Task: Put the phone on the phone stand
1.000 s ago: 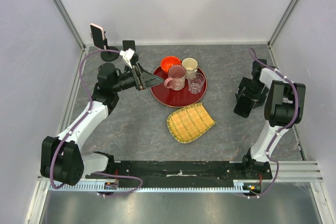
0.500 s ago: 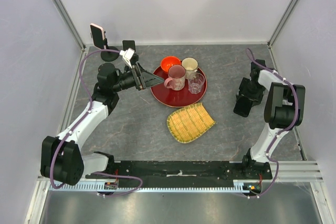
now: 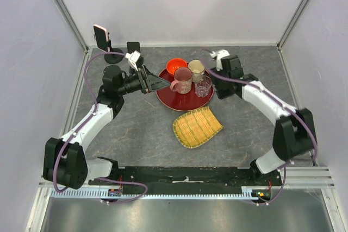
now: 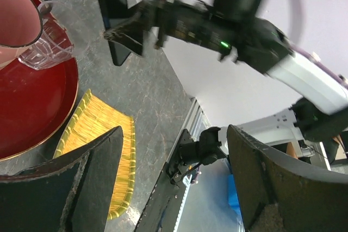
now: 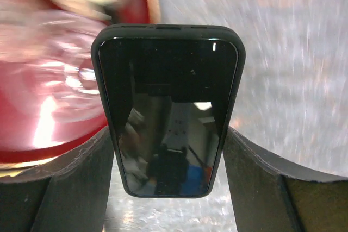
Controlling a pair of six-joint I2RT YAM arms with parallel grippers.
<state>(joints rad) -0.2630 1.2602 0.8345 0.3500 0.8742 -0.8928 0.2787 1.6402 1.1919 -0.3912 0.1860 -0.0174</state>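
Note:
A black phone (image 5: pixel 167 118) stands upright between the fingers of my right gripper (image 5: pixel 168 134), which is shut on its two long sides. In the top view that gripper (image 3: pixel 218 84) hovers just right of the red tray (image 3: pixel 185 101). The left wrist view shows the same phone (image 4: pixel 115 14) hanging from it above the table. At the back left a black phone stand (image 3: pixel 113 57) with a round base carries a pink-cased phone (image 3: pixel 100 35). My left gripper (image 3: pixel 157 82) stands open and empty at the tray's left edge.
On the red tray stand an orange bowl (image 3: pixel 176 67), a pink mug (image 3: pixel 182 79), a beige cup (image 3: pixel 196 69) and a clear glass (image 3: pixel 203 86). A yellow woven basket (image 3: pixel 197 126) lies in front. A small black upright piece (image 3: pixel 133 48) stands by the stand.
My right arm has swung from the right side of the table to the tray's right edge, carrying the black phone. The left arm has stayed where it was.

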